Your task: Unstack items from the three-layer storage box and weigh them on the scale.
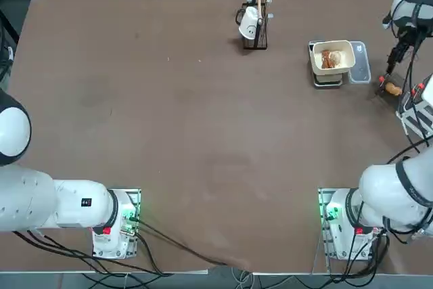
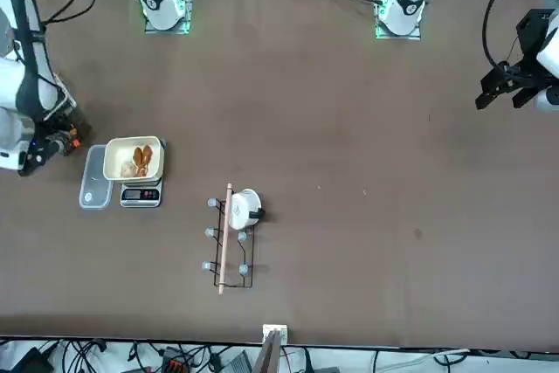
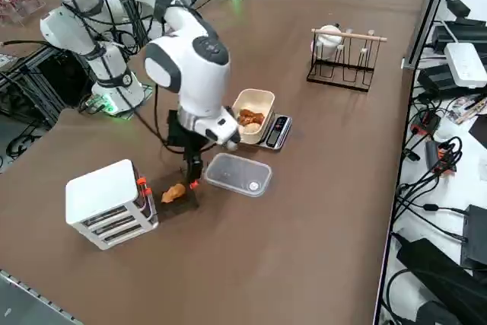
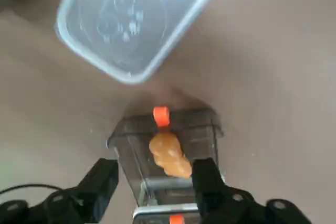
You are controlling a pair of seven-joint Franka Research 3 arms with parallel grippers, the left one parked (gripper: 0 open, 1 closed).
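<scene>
An orange-tan item (image 4: 169, 154) lies in the pulled-out dark drawer (image 4: 165, 153) of the white storage box (image 3: 106, 202), between the spread fingers (image 4: 209, 182); the scale (image 3: 275, 132) beyond carries a cream bowl (image 3: 253, 107) holding reddish-brown rolls (image 3: 249, 119).

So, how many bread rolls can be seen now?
At least 4: three or more in the bowl on the scale, one in the pulled-out drawer under the open right gripper. The shut drawers may hide more.
</scene>
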